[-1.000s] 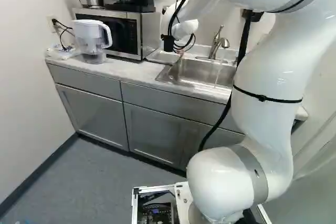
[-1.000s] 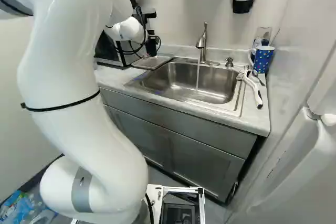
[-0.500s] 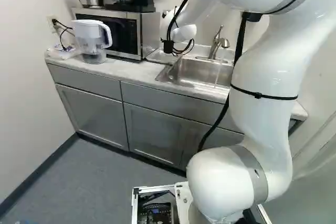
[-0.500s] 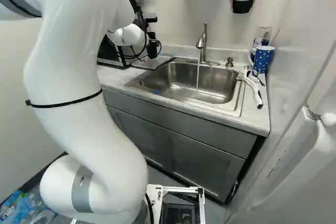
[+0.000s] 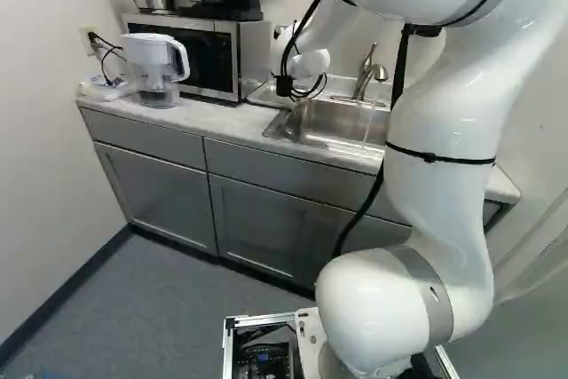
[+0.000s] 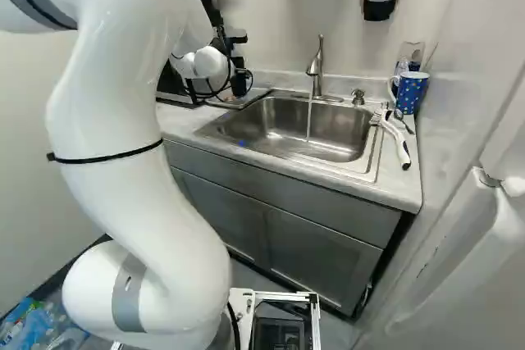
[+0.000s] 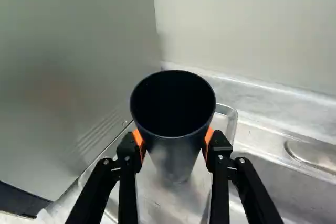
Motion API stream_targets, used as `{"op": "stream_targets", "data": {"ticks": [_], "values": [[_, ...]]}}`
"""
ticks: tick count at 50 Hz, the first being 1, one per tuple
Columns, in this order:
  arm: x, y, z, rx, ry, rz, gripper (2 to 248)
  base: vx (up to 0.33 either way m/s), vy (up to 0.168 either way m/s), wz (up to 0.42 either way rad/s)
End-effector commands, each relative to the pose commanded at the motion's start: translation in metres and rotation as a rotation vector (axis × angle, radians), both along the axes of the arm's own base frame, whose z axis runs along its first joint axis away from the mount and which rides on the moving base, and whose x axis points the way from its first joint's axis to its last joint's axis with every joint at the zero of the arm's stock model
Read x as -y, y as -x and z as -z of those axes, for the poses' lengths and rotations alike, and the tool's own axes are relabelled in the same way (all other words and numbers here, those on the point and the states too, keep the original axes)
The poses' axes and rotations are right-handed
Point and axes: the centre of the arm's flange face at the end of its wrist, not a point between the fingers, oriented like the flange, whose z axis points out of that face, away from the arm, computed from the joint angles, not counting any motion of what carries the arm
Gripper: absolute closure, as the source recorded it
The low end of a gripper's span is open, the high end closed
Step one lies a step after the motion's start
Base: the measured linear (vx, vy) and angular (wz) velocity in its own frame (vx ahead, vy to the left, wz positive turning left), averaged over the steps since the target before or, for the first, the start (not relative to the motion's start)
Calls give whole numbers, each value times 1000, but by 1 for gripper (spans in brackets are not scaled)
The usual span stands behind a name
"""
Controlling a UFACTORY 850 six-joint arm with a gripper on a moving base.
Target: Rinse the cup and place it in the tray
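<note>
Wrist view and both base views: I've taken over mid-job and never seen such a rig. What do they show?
One white arm with a black two-finger gripper. Two cameras behind it, left and right, see the same counter; the third rides on its wrist. On the counter are a microwave, a pitcher, a brush and a blue mug; water runs from the faucet into the sink. The gripper holds a dark cup over a metal tray; whether they touch, I can't tell.
</note>
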Motion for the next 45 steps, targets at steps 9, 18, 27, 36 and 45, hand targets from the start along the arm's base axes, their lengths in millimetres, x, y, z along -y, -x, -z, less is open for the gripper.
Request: {"op": "stream_targets", "data": {"ticks": [9, 18, 27, 36, 45], "values": [[0, -1, 9, -16, 1, 0, 126, 0, 0, 0], [0, -1, 9, -16, 1, 0, 99, 0, 0, 0], [0, -1, 9, -16, 1, 0, 31, 0, 0, 0], [0, -1, 9, -16, 1, 0, 4, 0, 0, 0], [0, -1, 7, -12, 1, 0, 3, 0, 0, 0]]}}
